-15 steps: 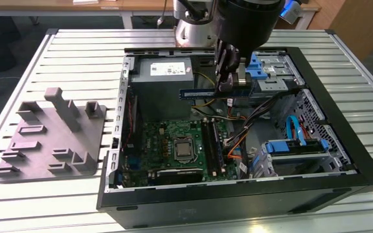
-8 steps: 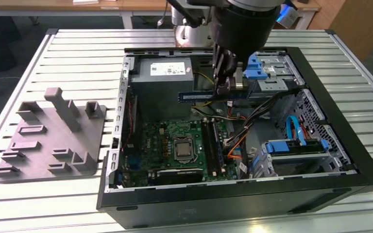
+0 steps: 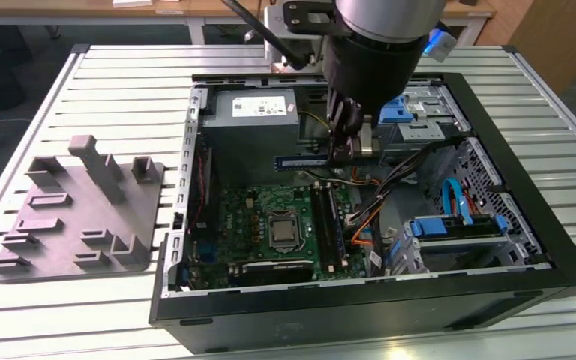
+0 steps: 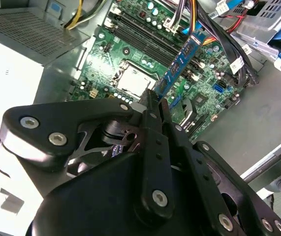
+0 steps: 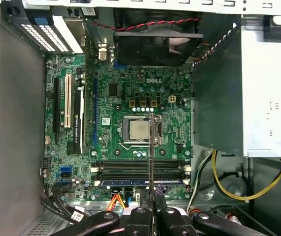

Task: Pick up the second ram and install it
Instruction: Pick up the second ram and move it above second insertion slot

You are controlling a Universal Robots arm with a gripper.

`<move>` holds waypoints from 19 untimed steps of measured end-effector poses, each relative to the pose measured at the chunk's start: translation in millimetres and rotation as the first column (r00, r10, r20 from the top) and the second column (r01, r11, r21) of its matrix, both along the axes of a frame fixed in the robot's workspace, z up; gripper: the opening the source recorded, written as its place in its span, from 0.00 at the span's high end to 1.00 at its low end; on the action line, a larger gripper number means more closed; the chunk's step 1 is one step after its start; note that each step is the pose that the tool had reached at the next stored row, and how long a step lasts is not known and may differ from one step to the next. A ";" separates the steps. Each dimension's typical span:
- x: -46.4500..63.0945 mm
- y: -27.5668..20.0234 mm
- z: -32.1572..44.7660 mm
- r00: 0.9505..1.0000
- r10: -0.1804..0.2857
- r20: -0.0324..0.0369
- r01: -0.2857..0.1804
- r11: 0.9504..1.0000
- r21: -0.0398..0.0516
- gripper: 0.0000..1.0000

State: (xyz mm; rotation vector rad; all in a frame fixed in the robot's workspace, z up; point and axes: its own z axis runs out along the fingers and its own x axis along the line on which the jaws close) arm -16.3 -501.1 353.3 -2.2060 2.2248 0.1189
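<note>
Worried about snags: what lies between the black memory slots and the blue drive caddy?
In the exterior view, orange and black cables lie between the slots and the caddy. The gripper holds the second ram.

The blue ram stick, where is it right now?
In the exterior view, the second ram is pinched in the gripper, up in the air above the green motherboard, close to the grey power supply.

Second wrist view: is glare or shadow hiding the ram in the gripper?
Second wrist view: no glare, the second ram is evenly lit above the board, the gripper dark in front. First wrist view: ram edge-on, a thin dark line; power supply bright. Exterior view: case interior dimmer than the table.
</note>
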 end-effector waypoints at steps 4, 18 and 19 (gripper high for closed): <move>0.1 -0.5 -7.2 1.000 0.000 0.000 0.000 1.000 0.000 0.86; 0.1 -0.6 -26.3 1.000 0.000 0.000 0.000 1.000 0.000 0.86; 0.1 -0.6 -27.4 1.000 0.000 0.000 0.000 1.000 0.000 0.86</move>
